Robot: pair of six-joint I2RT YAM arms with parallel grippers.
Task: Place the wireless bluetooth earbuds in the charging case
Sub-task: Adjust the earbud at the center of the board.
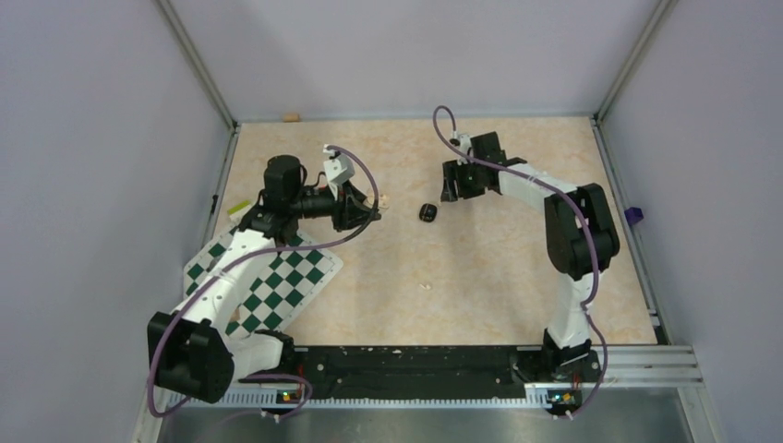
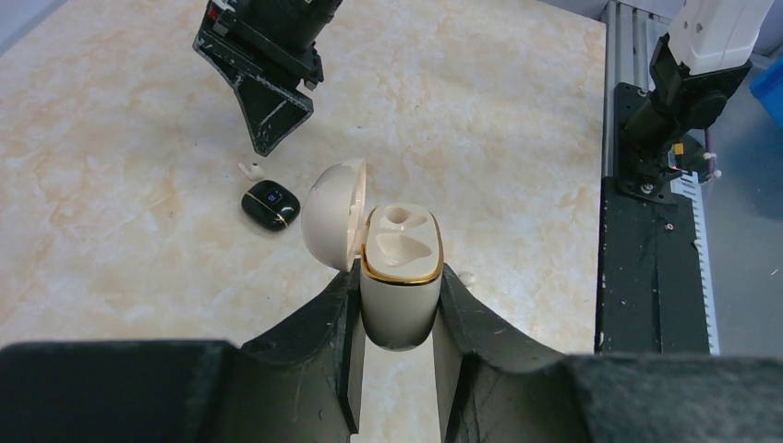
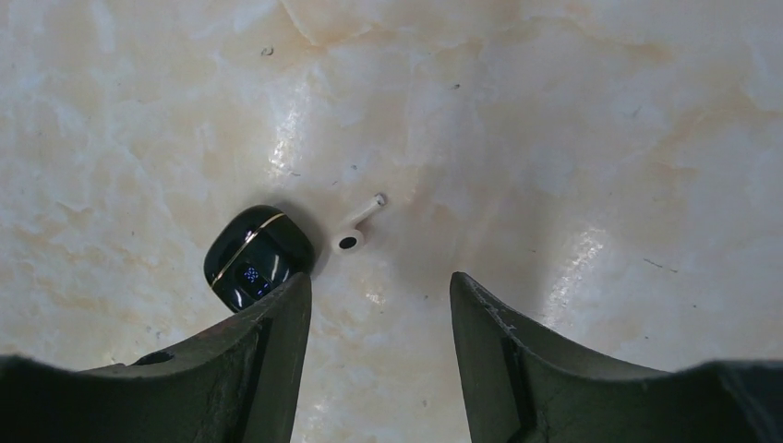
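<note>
Plainly, the charging case (image 2: 397, 249) sits upright, clamped in the left gripper's (image 2: 398, 295) closed jaws, lid hinged open, both sockets empty. Only the wrist views make out a white earbud (image 3: 355, 229) on the marble table (image 3: 554, 138), just beside a glossy black pod (image 3: 257, 257) whose blue display is unreadable. The right gripper (image 3: 379, 281) hovers above, jaws apart, empty.

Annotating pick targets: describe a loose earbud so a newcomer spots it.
On the marbled tabletop, near its middle, lies a glossy black pod. One earbud lies just beside it, near the right gripper. It is tiny, white and stemmed.
</note>
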